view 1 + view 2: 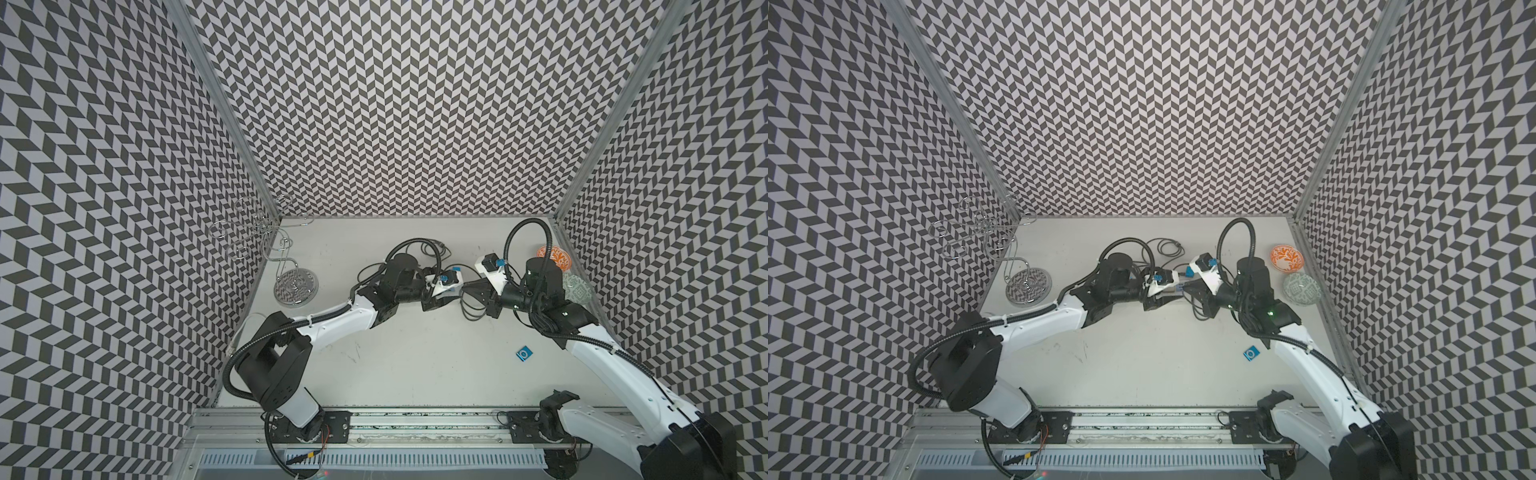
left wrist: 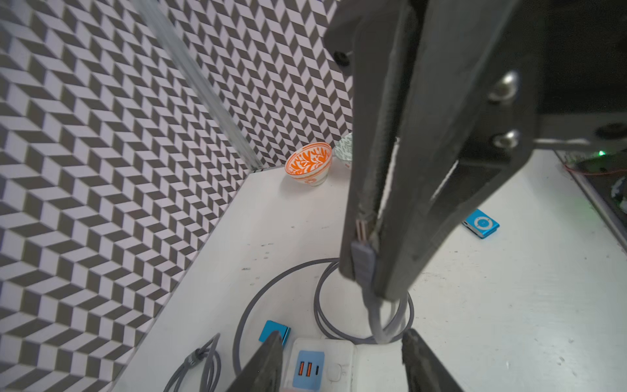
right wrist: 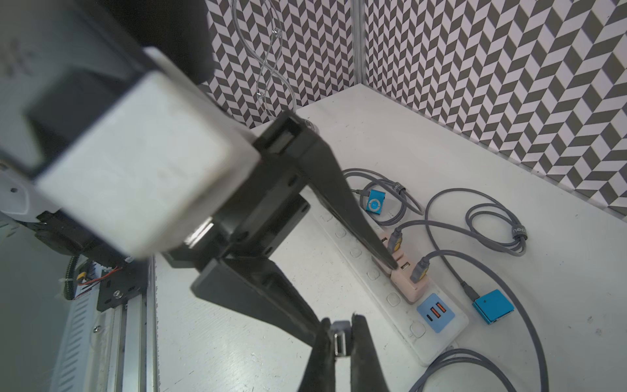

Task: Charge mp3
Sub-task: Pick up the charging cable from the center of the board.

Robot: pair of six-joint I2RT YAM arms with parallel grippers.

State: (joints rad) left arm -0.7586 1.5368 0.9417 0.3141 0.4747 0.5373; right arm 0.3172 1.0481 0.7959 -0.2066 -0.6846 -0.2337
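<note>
Right gripper [image 3: 340,321] clamped on grey USB plug [image 3: 340,344], white power strip [image 3: 405,315] just beyond

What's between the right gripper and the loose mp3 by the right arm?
Mostly bare table, in both top views. The cable the right gripper holds hangs in a loop just at the gripper's end; beyond it nothing stands before the mp3.

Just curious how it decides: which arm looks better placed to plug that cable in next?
Right. The right claw is shut on the plug near the strip; the left claw is open and empty.
</note>
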